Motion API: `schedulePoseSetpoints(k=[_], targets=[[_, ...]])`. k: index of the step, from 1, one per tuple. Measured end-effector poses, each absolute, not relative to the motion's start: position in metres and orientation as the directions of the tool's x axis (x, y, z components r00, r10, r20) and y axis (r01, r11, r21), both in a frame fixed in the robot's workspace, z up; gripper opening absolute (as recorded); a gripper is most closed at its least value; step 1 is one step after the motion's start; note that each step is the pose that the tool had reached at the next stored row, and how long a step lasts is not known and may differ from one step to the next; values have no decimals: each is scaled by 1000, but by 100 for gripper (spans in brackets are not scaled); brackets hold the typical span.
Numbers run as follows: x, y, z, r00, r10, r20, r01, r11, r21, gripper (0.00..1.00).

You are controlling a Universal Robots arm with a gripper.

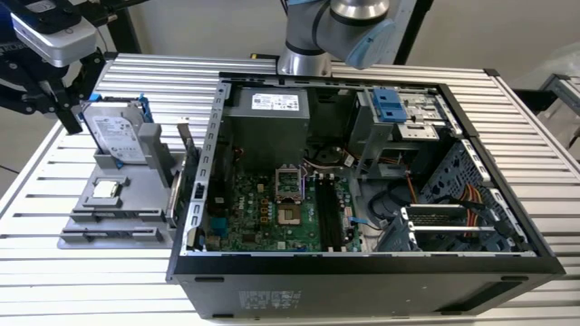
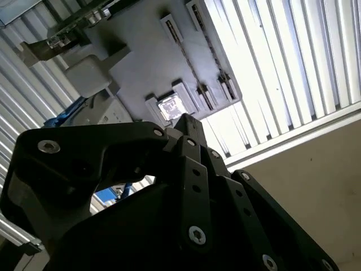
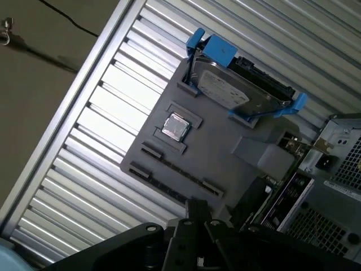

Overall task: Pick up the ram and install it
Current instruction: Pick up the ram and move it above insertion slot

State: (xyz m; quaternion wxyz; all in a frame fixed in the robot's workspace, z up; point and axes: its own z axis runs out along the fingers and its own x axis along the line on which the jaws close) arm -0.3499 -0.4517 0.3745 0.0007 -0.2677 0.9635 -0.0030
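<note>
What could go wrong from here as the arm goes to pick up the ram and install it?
1. What looks like the ram sits in the two long grey holders on the tray, so the gripper could knock those holders when reaching for it.
2. The gripper hangs close to the hard drive in its blue frame, and a careless descent may clip it.
3. The black memory slots lie next to the processor socket, which a misaligned ram might strike.
</note>
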Motion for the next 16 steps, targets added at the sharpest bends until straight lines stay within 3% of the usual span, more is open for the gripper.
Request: schedulePoseSetpoints(k=[16], targets=[[-350,-452,375,-803,-596,3,-596,803,-11,0]])
